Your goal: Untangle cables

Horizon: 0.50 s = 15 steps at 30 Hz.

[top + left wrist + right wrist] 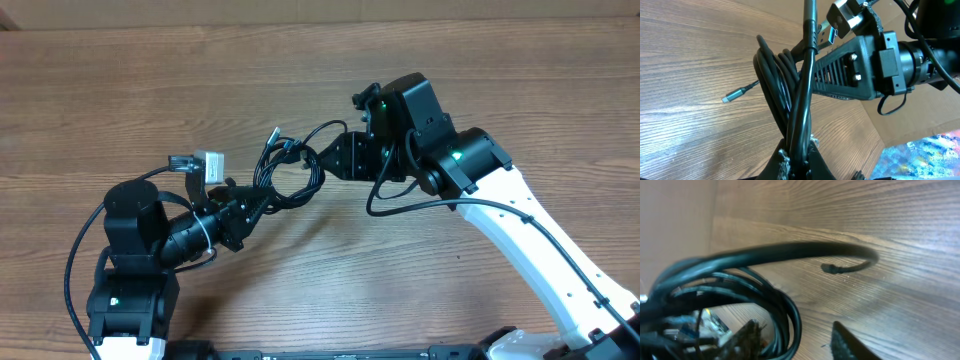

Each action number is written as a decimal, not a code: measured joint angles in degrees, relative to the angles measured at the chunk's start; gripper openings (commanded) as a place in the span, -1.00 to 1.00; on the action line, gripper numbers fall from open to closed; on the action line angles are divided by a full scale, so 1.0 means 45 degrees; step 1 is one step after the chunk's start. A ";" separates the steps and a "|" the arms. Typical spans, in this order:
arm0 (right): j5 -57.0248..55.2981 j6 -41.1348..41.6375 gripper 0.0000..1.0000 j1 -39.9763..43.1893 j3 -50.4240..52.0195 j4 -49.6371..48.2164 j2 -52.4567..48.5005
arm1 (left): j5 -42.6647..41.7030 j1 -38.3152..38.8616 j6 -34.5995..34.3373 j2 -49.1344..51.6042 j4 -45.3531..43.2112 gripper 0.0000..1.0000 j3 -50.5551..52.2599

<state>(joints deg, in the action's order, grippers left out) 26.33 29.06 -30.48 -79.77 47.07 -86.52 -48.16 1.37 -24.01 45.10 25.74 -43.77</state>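
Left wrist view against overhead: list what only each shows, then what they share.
Only the left wrist: a close look at the left gripper shut on the cables, and a colourful patch at lower right. Only overhead: the right arm's white links and the left arm's base. Both: the cables, the right gripper and the wooden table.

Around the cables (290, 170) I see bare table (150, 90) from 10 to 1 o'clock and at 6, while the left arm (150, 235) blocks 8 and the right arm (440, 150) blocks 3.
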 measured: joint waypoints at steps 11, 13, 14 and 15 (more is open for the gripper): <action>0.0151 -0.1851 0.33 -0.0010 0.0015 0.0000 0.1180 | 0.0131 0.0000 -0.0097 0.0000 0.0568 -0.92 0.0000; 0.0146 -0.2531 0.34 -0.0010 0.0015 0.0005 0.1491 | 0.0058 0.0000 -0.0408 0.0000 0.0690 -0.92 0.0000; 0.0146 -0.2900 0.33 -0.0010 0.0015 0.0005 0.1617 | 0.0000 0.0000 -0.0622 0.0000 0.0699 -0.92 0.0000; 0.0146 -0.3220 0.33 -0.0010 0.0015 0.0010 0.1695 | -0.0097 0.0000 -0.0937 0.0000 0.0699 -0.92 0.0000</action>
<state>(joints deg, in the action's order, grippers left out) 26.98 14.57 -30.52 -79.70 47.11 -78.89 -48.60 1.37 -28.23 45.10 28.88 -43.77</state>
